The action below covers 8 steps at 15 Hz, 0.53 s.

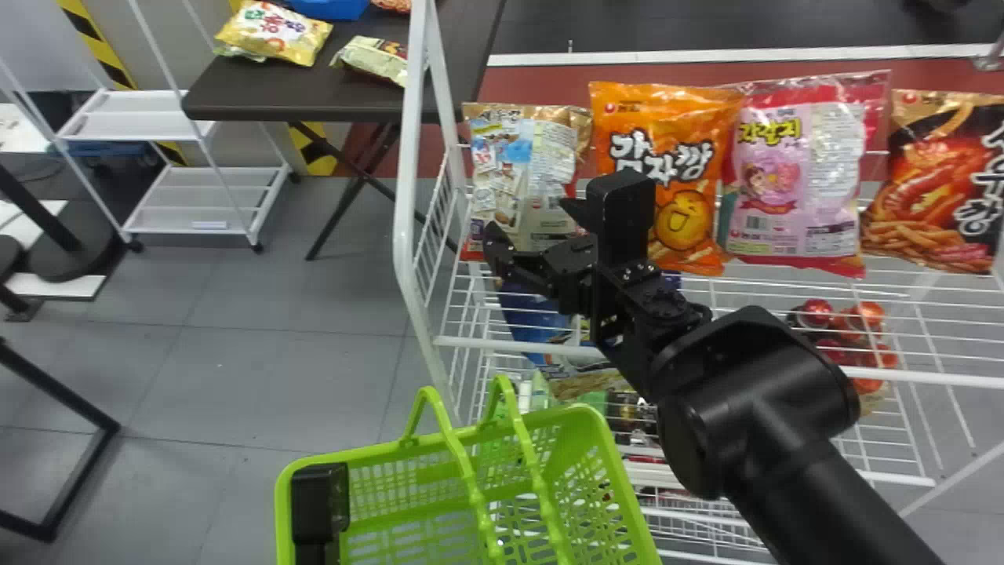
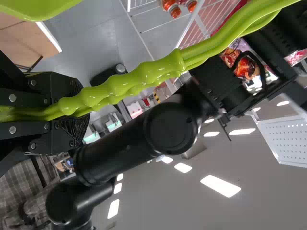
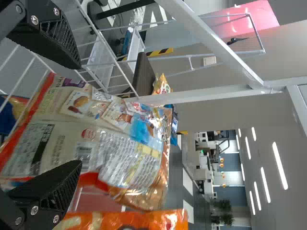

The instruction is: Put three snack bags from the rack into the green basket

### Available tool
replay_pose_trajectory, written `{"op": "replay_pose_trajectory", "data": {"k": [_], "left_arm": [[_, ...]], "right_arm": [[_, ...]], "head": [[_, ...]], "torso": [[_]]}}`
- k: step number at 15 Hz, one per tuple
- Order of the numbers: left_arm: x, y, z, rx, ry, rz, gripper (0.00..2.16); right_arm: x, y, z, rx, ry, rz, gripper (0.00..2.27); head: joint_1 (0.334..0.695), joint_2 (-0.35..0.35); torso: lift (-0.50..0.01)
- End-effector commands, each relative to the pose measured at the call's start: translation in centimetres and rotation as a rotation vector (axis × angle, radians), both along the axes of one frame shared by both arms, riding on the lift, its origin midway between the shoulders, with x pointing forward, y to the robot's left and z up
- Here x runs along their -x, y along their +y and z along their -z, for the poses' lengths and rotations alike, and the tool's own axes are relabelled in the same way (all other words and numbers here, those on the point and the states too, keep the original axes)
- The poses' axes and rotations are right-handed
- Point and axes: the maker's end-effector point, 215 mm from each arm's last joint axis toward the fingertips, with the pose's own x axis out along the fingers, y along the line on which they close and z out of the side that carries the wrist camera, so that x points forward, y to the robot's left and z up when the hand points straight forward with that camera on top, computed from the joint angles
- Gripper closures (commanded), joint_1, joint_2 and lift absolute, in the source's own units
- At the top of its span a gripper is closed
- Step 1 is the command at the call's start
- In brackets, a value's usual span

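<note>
In the head view my right gripper (image 1: 527, 220) stands open in front of the beige snack bag (image 1: 541, 145) at the rack's left end. The right wrist view has this beige bag (image 3: 110, 139) between and beyond the spread fingers of my right gripper (image 3: 76, 115); contact cannot be told. Orange (image 1: 667, 118), pink (image 1: 800, 173) and black-red (image 1: 933, 180) bags stand to its right. My left gripper (image 1: 320, 502) is at the left part of the green basket (image 1: 361, 455). In the left wrist view, my left gripper (image 2: 79, 108) is shut on the basket's green handle (image 2: 153, 72).
The white wire rack (image 1: 413, 180) has a post at its left and a front bar (image 1: 510, 344) under my right arm. Lower shelves hold a blue bag (image 1: 529, 314) and red-orange items (image 1: 855, 337). Behind stands a dark table (image 1: 274, 94) with more bags.
</note>
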Motion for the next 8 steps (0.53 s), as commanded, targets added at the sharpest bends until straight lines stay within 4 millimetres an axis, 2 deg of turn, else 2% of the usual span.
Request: {"op": "replay_pose_trajectory", "data": {"k": [1, 5, 6, 7, 8], "left_arm": [[0.0, 0.2, -0.1, 0.007, 0.0, -0.006, 2.15], [0.0, 1.0, -0.2, 0.012, 0.001, -0.019, 2.15], [0.0, 1.1, -0.3, 0.013, -0.001, -0.019, 2.15], [0.0, 1.1, -0.3, 0.013, -0.001, -0.019, 2.15], [0.0, 1.1, -0.3, 0.015, -0.001, -0.019, 2.15]], "right_arm": [[-1.8, 0.1, 0.0, 0.046, -0.031, 0.019, 0.1], [-4.2, -0.9, 1.2, 0.139, -0.075, 0.014, 0.12], [-4.3, -0.6, 1.2, 0.144, -0.086, -0.004, 0.17], [-4.3, -0.4, 1.2, 0.139, -0.088, -0.019, 0.33], [-4.1, -0.1, 1.3, 0.138, -0.086, -0.04, 0.62]], "head": [[0.695, 0.159], [0.695, 0.156], [0.695, 0.155], [0.695, 0.153], [0.695, 0.155]], "torso": [[0.0], [0.0], [0.0], [0.0], [0.0]]}}
